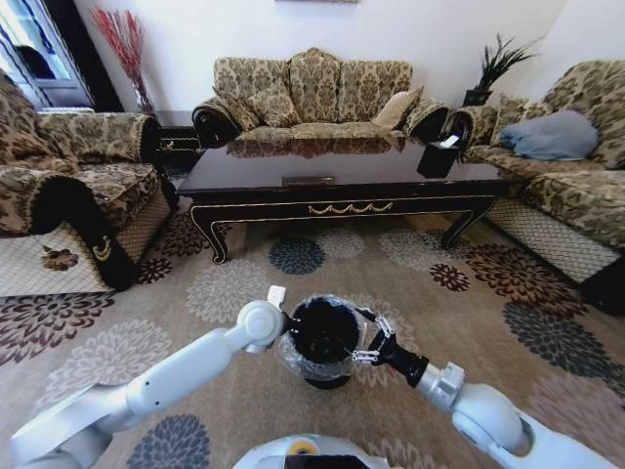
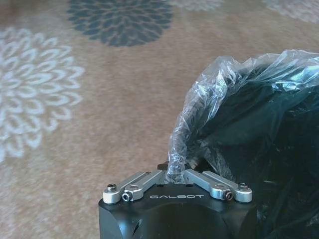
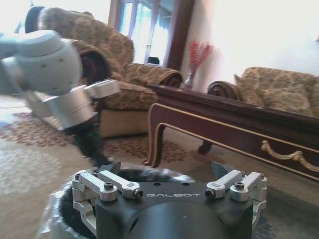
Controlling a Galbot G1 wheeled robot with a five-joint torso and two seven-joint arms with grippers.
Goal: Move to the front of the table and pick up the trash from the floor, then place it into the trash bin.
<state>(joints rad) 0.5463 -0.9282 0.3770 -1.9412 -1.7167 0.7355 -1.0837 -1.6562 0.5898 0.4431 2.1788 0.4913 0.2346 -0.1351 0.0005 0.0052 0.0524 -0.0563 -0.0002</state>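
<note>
The black trash bin [image 1: 322,337] with its crinkled clear liner is held above the flowered carpet floor [image 1: 225,293], in front of the dark wood table [image 1: 342,181]. At the bin's left rim my left gripper [image 1: 291,327] is shut; in the left wrist view the left gripper [image 2: 177,168] pinches the liner's edge [image 2: 199,114]. My right gripper [image 1: 363,342] hangs at the bin's right rim, and in the right wrist view the right gripper [image 3: 167,169] is open over the bin [image 3: 60,219], nothing between its fingers. The trash is out of view.
Patterned sofas [image 1: 312,93] surround the table: an armchair at the left [image 1: 68,195] and another at the right [image 1: 576,166]. A black tissue box [image 1: 437,156] sits on the table's right end. Open carpet lies between bin and table.
</note>
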